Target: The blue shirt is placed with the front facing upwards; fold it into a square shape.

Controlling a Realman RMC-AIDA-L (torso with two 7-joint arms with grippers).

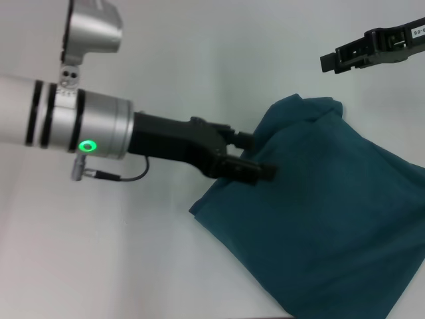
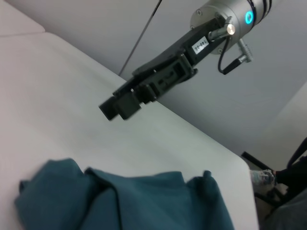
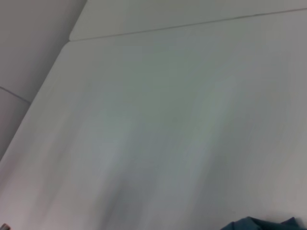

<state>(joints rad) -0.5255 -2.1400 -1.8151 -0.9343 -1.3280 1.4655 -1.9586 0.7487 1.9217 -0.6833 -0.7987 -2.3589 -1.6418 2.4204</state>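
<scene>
The left gripper (image 1: 255, 156) reaches in from the table's (image 1: 166, 266) left edge, its jaws open above the left side of the blue shirt (image 1: 325, 219). The shirt lies bunched toward the near right corner. The right gripper (image 1: 330, 62) hovers near the far right corner, above and apart from the shirt; whether its jaws are open cannot be told.

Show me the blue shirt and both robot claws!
blue shirt (image 1: 332, 226), head view, middle of the cloth.
left claw (image 1: 255, 156), head view, between its fingertips at the shirt's edge.
right claw (image 1: 330, 63), head view, its tip.
</scene>
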